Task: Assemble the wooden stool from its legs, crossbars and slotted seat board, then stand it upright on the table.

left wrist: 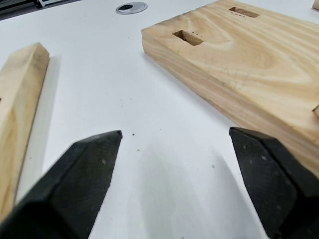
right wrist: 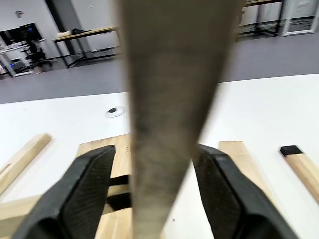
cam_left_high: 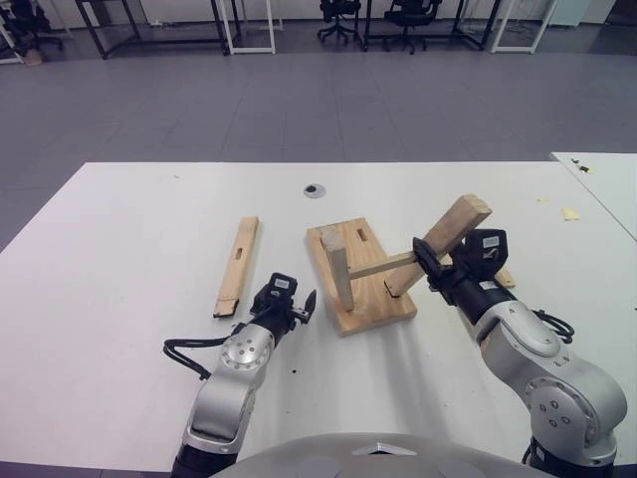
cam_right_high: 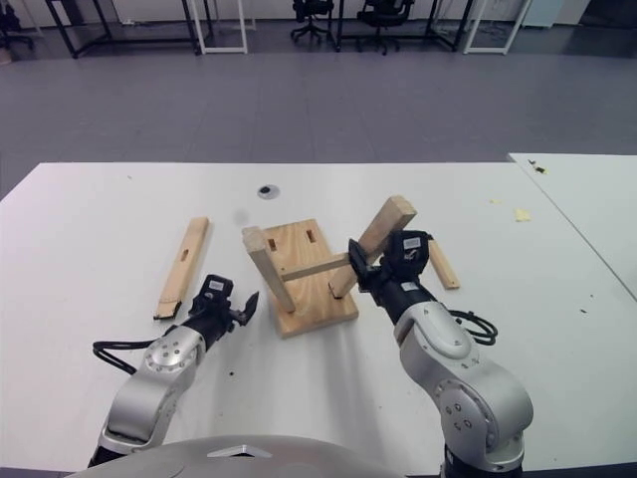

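Alignment between the tilted pale wooden leg (cam_left_high: 460, 224) and the flat, slotted pale wooden seat board (cam_left_high: 370, 301) is what the coming move is turning on. The right hand (cam_left_high: 428, 261) is clamping that leg partway along, with a finger pressing on each side. The leg's long axis is leaning up and away to the robot's right. Its lower end is sitting at the board's right edge, and whether it is entering a slot cannot be told. A thin wooden crossbar (cam_left_high: 380, 265) is running leftward from it to a second pale leg (cam_left_high: 339, 271), which is standing roughly upright on the board's left part. The held leg is probably needing a swing toward vertical over the board. The left hand (left wrist: 175, 135) is resting low over the white counter (cam_left_high: 129, 249), fingers spread apart and gripping nothing. It is lying just beside the board's left edge, between the board and a loose pale wooden leg (cam_left_high: 238, 261) lying flat.
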Controlling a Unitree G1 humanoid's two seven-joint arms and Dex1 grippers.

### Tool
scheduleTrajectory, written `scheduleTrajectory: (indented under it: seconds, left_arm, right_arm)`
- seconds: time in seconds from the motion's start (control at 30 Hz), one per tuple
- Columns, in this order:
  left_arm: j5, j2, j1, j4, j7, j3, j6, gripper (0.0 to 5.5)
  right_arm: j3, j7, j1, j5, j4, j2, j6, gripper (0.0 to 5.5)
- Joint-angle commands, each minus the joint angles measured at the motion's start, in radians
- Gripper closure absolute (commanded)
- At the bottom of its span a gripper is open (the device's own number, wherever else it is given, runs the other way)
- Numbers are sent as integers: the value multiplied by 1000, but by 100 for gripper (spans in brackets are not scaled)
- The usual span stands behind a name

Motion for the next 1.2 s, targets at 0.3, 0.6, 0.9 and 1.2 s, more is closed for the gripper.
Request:
scheduleTrajectory:
  seconds: [0.3, 0.6, 0.9, 1.2]
  left_arm:
    - [-1, -126, -28, 103, 95, -32, 4, 152]
    - [21, -168, -229, 118, 138, -23, 23, 152]
    - [45, -84, -234, 35, 110, 7, 38, 152]
    - [-127, 14, -343, -215, 11, 323, -24, 152]
  right_arm:
    - [11, 280, -34, 8, -6, -163, -74, 240]
    - [133, 316, -10, -94, -19, -228, -92, 240]
    - [-103, 203, 2, 40, 60, -2, -99, 240]
    - [-349, 35, -583, 330, 108, -117, -156, 240]
